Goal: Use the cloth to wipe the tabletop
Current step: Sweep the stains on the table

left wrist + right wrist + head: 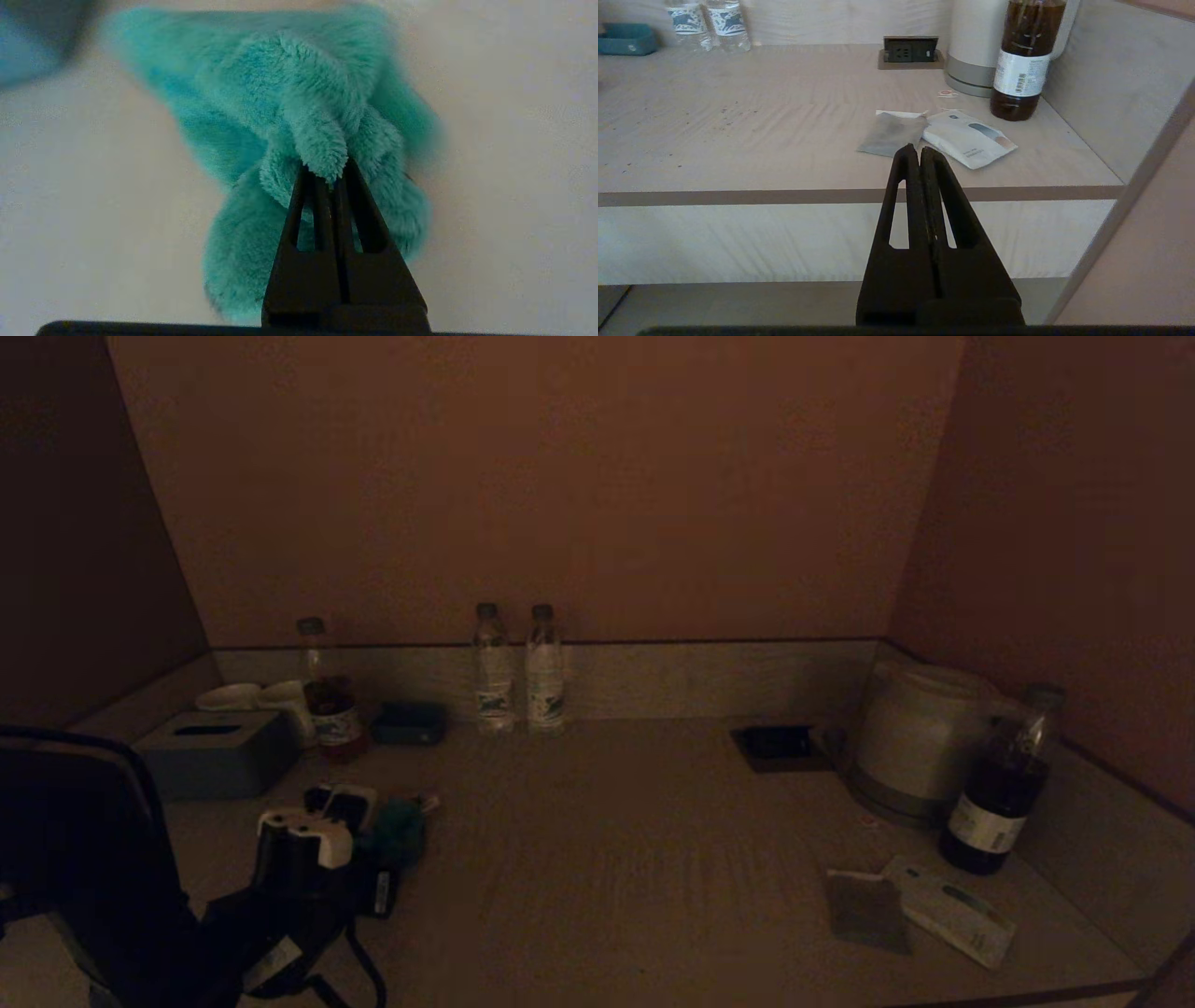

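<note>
The cloth point(280, 93) is judged soft, light and limp. A bunched fold is pinched by the left gripper point(327, 175) at 8 o'clock on the tabletop point(653, 859); the right gripper point(920, 154), closed and empty, is parked off the front edge

pale wood-grain tabletop point(752, 121), teal cloth point(289, 112), two water bottles point(518, 672), kettle point(910, 742), tissue box point(217, 753)
</note>
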Controlling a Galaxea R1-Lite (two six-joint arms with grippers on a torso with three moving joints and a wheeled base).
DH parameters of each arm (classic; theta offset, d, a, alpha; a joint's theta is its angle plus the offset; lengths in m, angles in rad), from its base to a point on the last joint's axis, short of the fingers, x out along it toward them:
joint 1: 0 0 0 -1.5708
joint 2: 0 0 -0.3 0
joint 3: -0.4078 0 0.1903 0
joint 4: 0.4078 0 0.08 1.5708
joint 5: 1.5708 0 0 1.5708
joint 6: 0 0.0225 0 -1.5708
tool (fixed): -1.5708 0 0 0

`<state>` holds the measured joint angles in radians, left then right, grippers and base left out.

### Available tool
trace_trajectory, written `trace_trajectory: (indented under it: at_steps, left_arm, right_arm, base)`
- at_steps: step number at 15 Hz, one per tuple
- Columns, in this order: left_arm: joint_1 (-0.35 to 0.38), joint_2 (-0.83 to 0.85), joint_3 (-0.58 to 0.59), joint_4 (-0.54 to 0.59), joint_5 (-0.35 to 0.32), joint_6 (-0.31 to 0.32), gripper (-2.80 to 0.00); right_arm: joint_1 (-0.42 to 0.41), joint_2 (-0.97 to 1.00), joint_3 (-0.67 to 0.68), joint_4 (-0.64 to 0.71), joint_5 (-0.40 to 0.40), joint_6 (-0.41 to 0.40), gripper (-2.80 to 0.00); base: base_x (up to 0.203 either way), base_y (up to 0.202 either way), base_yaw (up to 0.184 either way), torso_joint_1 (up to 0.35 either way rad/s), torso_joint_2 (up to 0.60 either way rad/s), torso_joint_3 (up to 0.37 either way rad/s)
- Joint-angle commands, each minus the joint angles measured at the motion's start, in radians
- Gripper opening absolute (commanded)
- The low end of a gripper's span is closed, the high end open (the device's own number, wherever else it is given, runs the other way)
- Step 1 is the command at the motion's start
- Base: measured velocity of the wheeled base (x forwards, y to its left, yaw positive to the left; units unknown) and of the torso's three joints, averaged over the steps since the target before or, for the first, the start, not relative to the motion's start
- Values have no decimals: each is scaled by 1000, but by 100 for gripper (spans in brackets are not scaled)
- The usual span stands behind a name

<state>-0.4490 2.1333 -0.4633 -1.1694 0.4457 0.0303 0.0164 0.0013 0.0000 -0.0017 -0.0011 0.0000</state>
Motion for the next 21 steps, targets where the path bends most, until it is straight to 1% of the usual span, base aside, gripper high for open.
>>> trace_trajectory:
  at_steps: [1,4,5,7,8,12,14,15,17,19,21]
  left_arm:
    - [-95,-86,83,-5,2,-26,-280]
    - [-243,-192,206,1,7,-79,-280]
    - [-286,-224,240,3,20,-94,-280]
    - [-348,-277,296,4,76,-109,-280]
    - [-362,-294,308,4,82,-111,-280]
    - [-422,-519,353,25,89,-105,-280]
    - [-432,-608,350,36,72,-95,-280]
    - [-434,-668,339,39,50,-84,-280]
    - [-436,-754,294,66,1,-58,-280]
    - [-435,-789,204,107,-14,-55,-280]
    - [-434,-808,132,126,-20,-54,-280]
  right_arm:
    - [0,0,0,0,0,0,-280]
    - [0,0,0,0,0,0,-280]
    - [0,0,0,0,0,0,-280]
    - [0,0,0,0,0,0,-280]
    - [0,0,0,0,0,0,-280]
    - [0,0,0,0,0,0,-280]
    - [0,0,0,0,0,0,-280]
    - [0,0,0,0,0,0,-280]
    - [0,0,0,0,0,0,-280]
    - [0,0,0,0,0,0,-280]
    - [0,0,0,0,0,0,-280]
  base:
    - [0,0,0,0,0,0]
    - [0,0,0,0,0,0]
    - [0,0,0,0,0,0]
    - [0,0,0,0,0,0]
    - [0,0,0,0,0,0]
    - [0,0,0,0,0,0]
    - [0,0,0,0,0,0]
    - [0,0,0,0,0,0]
    - [0,0,0,0,0,0]
    - [0,0,0,0,0,0]
    - [0,0,0,0,0,0]
